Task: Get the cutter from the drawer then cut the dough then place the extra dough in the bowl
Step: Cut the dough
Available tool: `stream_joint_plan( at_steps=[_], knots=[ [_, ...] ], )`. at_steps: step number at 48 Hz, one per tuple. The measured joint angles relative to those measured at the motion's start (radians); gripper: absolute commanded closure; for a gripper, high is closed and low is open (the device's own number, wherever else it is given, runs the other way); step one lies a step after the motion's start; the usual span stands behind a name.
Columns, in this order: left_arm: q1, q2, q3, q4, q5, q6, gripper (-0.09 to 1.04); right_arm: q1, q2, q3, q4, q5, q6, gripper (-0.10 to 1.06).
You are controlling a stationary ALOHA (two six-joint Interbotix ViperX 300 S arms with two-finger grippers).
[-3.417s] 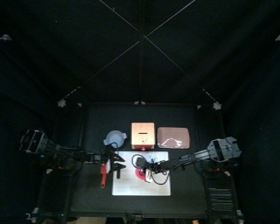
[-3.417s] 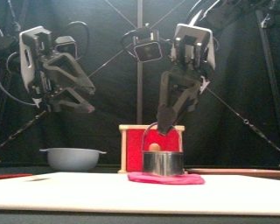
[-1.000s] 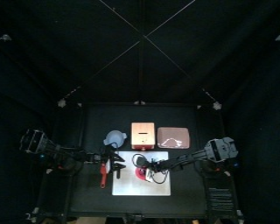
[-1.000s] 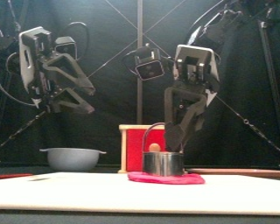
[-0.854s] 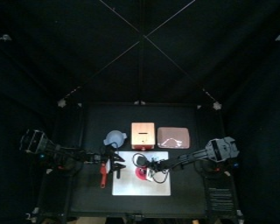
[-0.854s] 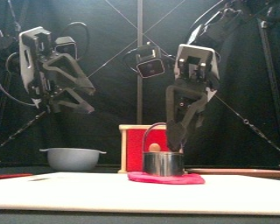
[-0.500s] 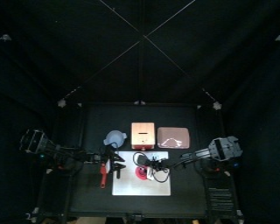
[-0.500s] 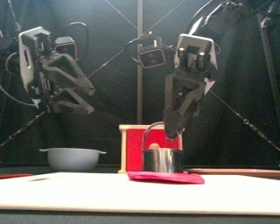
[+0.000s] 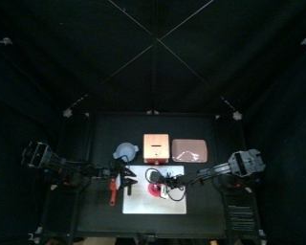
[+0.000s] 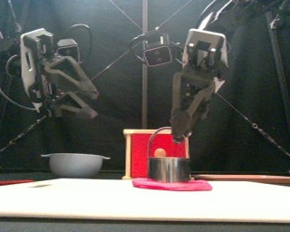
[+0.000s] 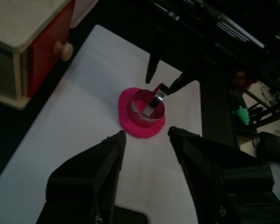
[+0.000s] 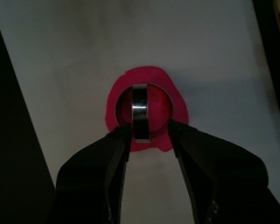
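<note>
Currently: the cutting step, as I judge it. The round metal cutter (image 10: 169,168) is out of the drawer and stands on the dough (image 10: 172,184).
Right jaws: apart. The right gripper (image 10: 180,136) hangs just above the cutter. In the right wrist view the cutter lies in the gap between the jaws, and neither jaw visibly grips it.
Left jaws: apart and empty. The left gripper (image 11: 146,136) is raised well to the side, with the dough and cutter ahead of it.
Cutter: directly below the right jaws and upright. Its flat metal handle arches up beside one jaw; I cannot tell whether the handle touches that jaw.
Dough: a flat pink-red disc under the cutter, on the white cutting board (image 10: 62,192). Its rim shows all round the cutter.
Bowl: the blue-grey bowl (image 10: 75,164) sits below and beyond the left jaws, well apart from the right jaws. The extra dough looks not yet moved to it.
Box: the wooden box (image 9: 156,144) stands behind the cutter, past the right jaws.
Risk, off-centre press: a jaw landing on the flat metal handle instead of the rim could tip the cutter and leave the cut incomplete.
Risk, lifting: the dough may cling to the cutter and come up with it, dragging the disc off the board.
Risk, outer ring: it looks soft and thin, so a pinch at one spot could tear it on the way to the bowl.
</note>
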Motion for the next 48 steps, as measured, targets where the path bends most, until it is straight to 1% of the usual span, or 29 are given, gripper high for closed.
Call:
stream_joint_plan(
  at_steps=[13, 23, 29, 35, 43, 48],
  knots=[
    [0.0, -0.002, 0.0, 0.0, 0.0, 0.0, 0.12, 0.012, -0.003, -0.014, -0.008, 0.002, 0.002, 0.2],
    [-0.015, 0.003, -0.003, 0.012, 0.0, 0.015, 0.12, 0.008, -0.002, -0.015, -0.029, 0.002, 0.002, 0.2],
    [-0.044, 0.052, -0.031, 0.091, 0.0, 0.048, 0.12, 0.006, 0.0, -0.015, -0.037, 0.0, 0.002, 0.2],
    [-0.046, 0.133, -0.089, 0.161, 0.002, 0.083, 0.12, 0.005, 0.002, -0.015, -0.046, 0.0, 0.003, 0.2],
    [-0.043, 0.233, -0.149, 0.179, 0.023, 0.104, 0.12, 0.005, 0.006, -0.015, -0.054, -0.003, 0.005, 0.2],
    [-0.028, 0.272, -0.175, 0.179, 0.035, 0.106, 0.12, 0.005, 0.014, -0.017, -0.057, -0.006, 0.005, 0.2]
  ],
)
